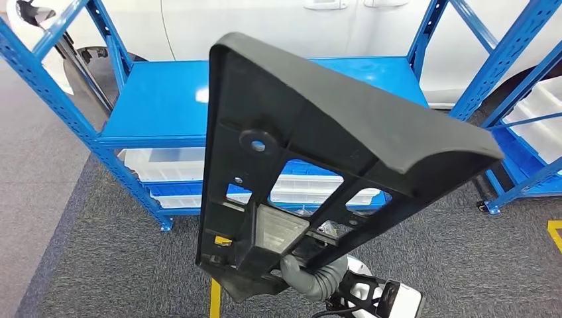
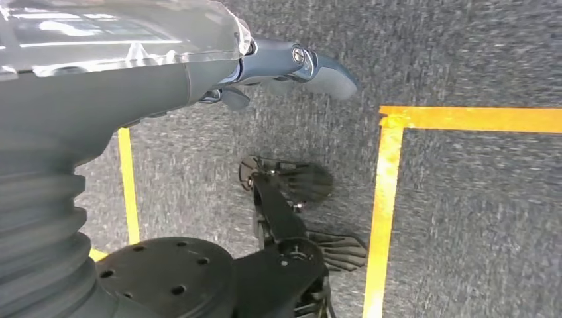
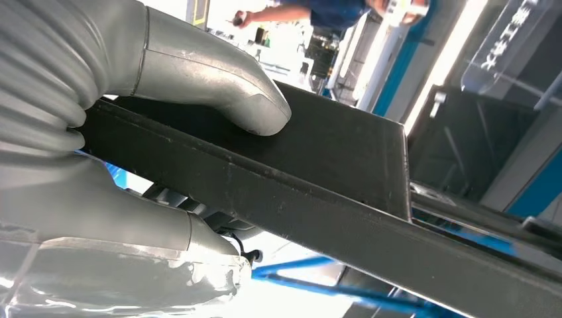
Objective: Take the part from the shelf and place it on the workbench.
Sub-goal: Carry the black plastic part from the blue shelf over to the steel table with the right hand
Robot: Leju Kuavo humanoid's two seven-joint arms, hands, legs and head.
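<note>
The part (image 1: 311, 132) is a large black plastic panel, long and flat, standing nearly upright and tilted through the middle of the head view, from the lower centre of the frame up to the top and out to the right. Its near face carries raised ribs, a round boss with a hole, and several rectangular cut-outs in its lower half. The upper end widens into a smooth curved lip toward the right. Its lower end is held by the right robot hand (image 3: 132, 132), thumb pressed on its flat face.

Grey ribbed wrist cover (image 3: 40, 66), thick grey thumb (image 3: 205, 83), clear plastic wrap (image 3: 126, 278).
</note>
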